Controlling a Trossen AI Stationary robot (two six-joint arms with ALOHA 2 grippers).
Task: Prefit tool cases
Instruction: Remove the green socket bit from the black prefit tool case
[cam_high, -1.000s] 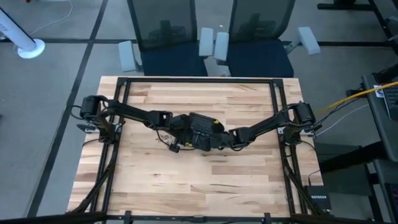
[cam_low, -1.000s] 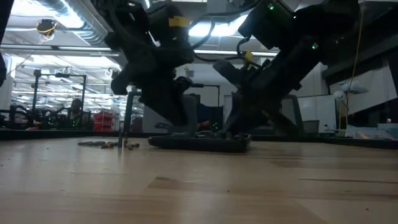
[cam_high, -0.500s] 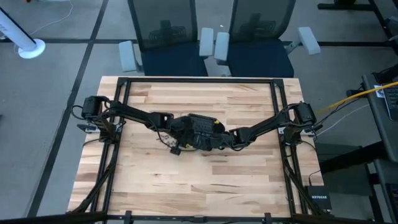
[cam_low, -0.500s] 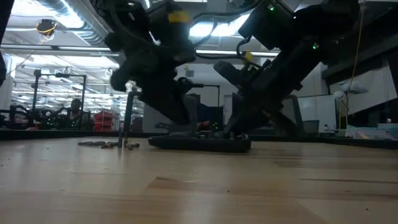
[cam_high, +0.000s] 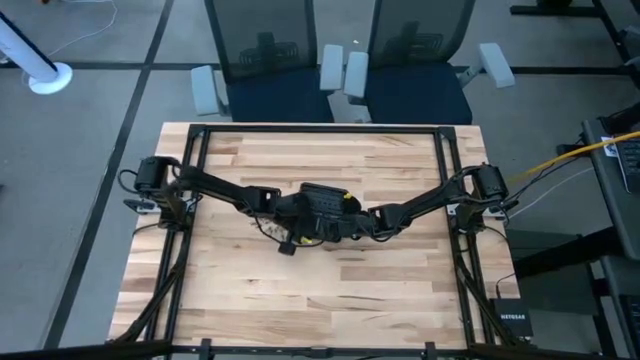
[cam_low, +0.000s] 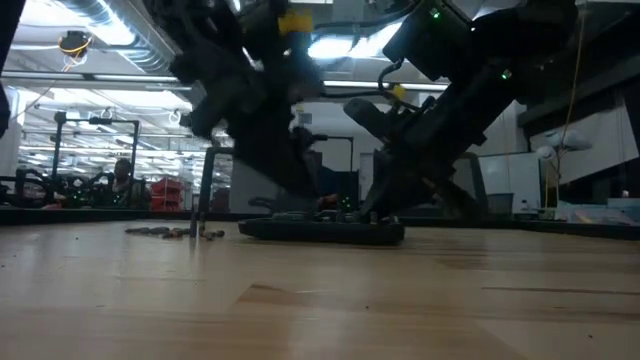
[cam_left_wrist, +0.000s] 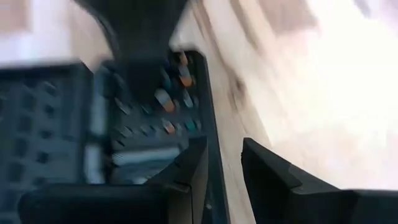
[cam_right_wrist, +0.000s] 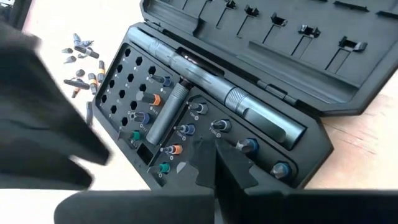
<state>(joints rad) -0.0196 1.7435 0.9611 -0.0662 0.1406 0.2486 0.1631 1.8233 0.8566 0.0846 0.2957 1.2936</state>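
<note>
So the tool case (cam_right_wrist: 205, 106) is lying open and flat near the middle of the table (cam_high: 330, 300), with both arms meeting right over it in the overhead shot. From the low camera it's a thin dark slab (cam_low: 322, 230) sitting on the wood.

The right wrist camera has the best look: one half holds a grid of bit slots, some filled with colour-banded bits, plus a long driver handle (cam_right_wrist: 230, 93) lying across it. The other half, the lid with its empty clips, sits at about 1 o'clock from that.

The right gripper (cam_right_wrist: 219, 163) comes in from 3 o'clock and sits low over the slotted half, fingers pressed together, with nothing pinched that I can see.

The left gripper (cam_left_wrist: 222, 163) comes in from 9 o'clock and hangs at the case's edge. Its fingers (cam_left_wrist: 264, 174) are parted a bit, one over the case rim and one over bare wood. That wrist view is badly smeared, so I can't say whether there's anything between them; it looks like nothing.

A small scatter of loose bits (cam_right_wrist: 79, 62) lies on the table just beside the case at roughly 9 o'clock; it also shows in the low view (cam_low: 175, 232).
</note>
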